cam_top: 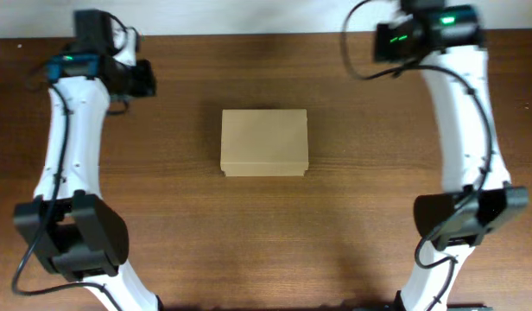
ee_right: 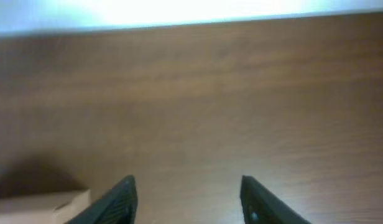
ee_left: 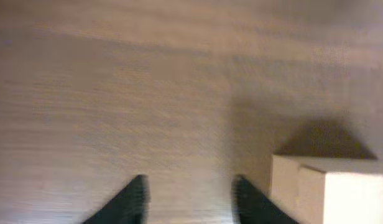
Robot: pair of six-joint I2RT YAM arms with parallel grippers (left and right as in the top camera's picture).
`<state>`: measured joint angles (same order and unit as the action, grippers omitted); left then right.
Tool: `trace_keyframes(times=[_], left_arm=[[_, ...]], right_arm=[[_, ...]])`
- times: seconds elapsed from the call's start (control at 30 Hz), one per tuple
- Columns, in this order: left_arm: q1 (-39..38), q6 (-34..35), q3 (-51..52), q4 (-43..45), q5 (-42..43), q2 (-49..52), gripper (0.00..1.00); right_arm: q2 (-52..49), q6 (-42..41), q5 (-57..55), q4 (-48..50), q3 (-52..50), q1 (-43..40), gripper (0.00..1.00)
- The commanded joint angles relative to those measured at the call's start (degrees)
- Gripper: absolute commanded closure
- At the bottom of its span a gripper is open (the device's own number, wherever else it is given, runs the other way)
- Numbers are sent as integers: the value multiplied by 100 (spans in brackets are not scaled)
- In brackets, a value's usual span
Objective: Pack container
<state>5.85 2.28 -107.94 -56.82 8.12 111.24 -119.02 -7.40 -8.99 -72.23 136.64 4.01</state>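
The container (cam_top: pixel 264 142) is a small tan cardboard box with its lid shut, lying in the middle of the wooden table. My left gripper (cam_top: pixel 143 79) is at the far left, well apart from the box. In the left wrist view its fingers (ee_left: pixel 188 190) are open and empty, with a corner of the box (ee_left: pixel 331 190) at the lower right. My right gripper (cam_top: pixel 383 41) is at the far right, also apart from the box. In the right wrist view its fingers (ee_right: pixel 188 190) are open and empty, with a box corner (ee_right: pixel 42 208) at the lower left.
The wooden table (cam_top: pixel 266 233) ends at a pale strip along its far edge (ee_right: pixel 179 12). Both arm bases (cam_top: pixel 72 238) (cam_top: pixel 469 216) stand at the near corners.
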Motion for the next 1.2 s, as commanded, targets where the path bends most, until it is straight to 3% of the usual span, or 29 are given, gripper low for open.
trace_keyframes(times=[0.0,0.07,0.93,1.17], left_arm=[[146,-85,-208,-94,-59,7,0],[184,-85,-203,-140,-61,22,0],[184,-85,-201,-238,-61,42,1],[184,-85,-201,-238,-61,42,0]], right_arm=[[35,7,-153,-142,520,-280,37],[37,9,-155,-179,605,-378,1],[55,39,-140,-404,581,-435,1],[909,103,-221,-267,116,-286,1]])
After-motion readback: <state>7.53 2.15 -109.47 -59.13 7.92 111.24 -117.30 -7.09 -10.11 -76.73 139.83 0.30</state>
